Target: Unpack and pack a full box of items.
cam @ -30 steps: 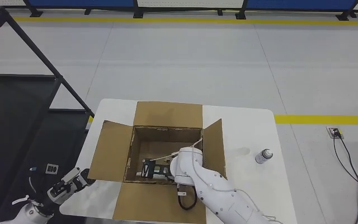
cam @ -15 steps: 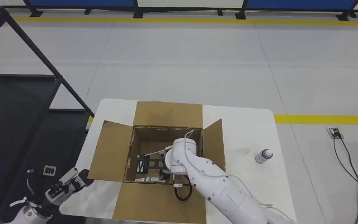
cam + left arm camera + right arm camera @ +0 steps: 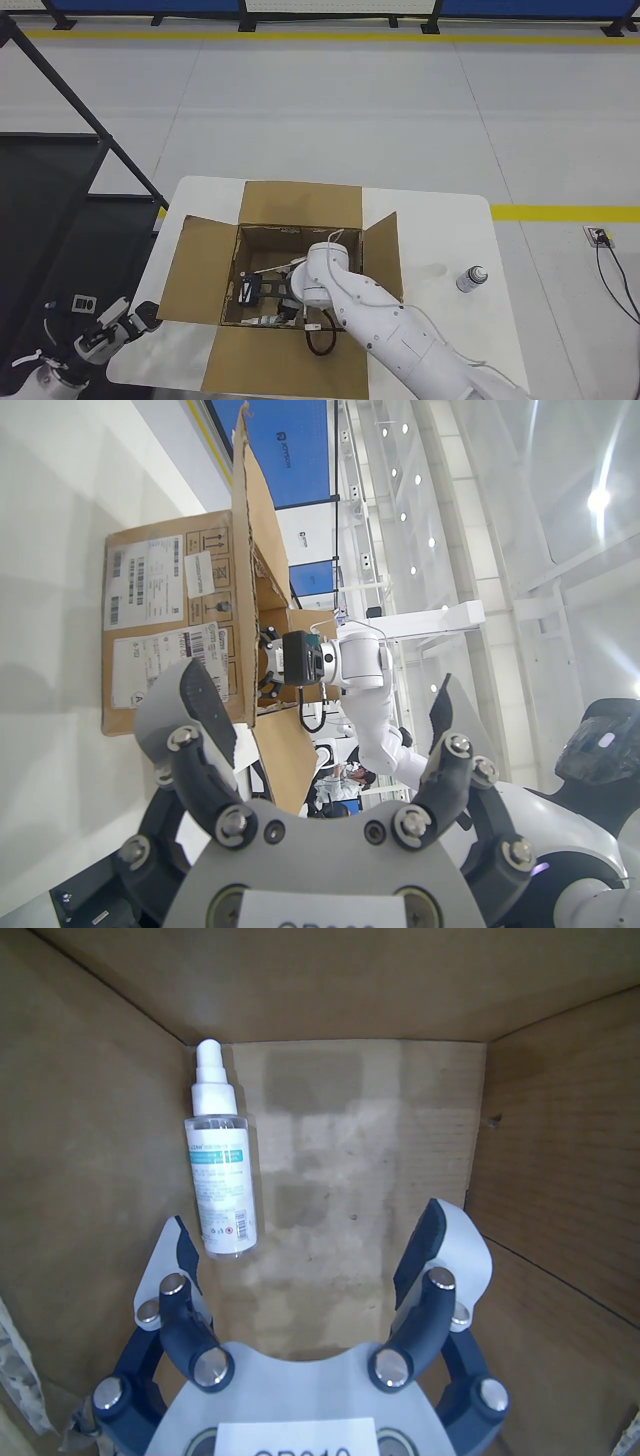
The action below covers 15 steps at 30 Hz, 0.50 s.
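The right gripper (image 3: 305,1223), jaws apart and empty, hangs inside the box (image 3: 350,988), where the spray bottle (image 3: 220,1168) lies flat along a side wall, nozzle pointing away, its base off to one side of the gap, while the left gripper (image 3: 320,680), also apart, sits well off.

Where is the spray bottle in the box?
Right wrist view: spray bottle lies on the box floor along a wall, cap toward a corner, by the right claw.
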Each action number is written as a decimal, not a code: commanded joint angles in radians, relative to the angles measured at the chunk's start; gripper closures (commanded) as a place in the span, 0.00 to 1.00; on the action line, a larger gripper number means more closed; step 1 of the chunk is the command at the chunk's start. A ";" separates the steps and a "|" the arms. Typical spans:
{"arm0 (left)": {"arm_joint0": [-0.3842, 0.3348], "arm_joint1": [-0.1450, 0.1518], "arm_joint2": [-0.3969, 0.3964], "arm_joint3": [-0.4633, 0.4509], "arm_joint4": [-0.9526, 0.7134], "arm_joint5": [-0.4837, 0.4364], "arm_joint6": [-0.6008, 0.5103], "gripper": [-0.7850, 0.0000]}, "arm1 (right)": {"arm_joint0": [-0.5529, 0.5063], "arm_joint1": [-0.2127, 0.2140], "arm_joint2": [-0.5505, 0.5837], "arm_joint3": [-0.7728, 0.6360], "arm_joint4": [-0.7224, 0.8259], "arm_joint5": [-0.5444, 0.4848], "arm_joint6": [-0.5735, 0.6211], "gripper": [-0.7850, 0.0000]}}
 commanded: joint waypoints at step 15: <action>-0.053 0.005 -0.011 0.055 -0.017 0.033 -0.057 0.00 | 0.136 -0.133 -0.094 0.397 0.142 -0.031 -0.122 0.00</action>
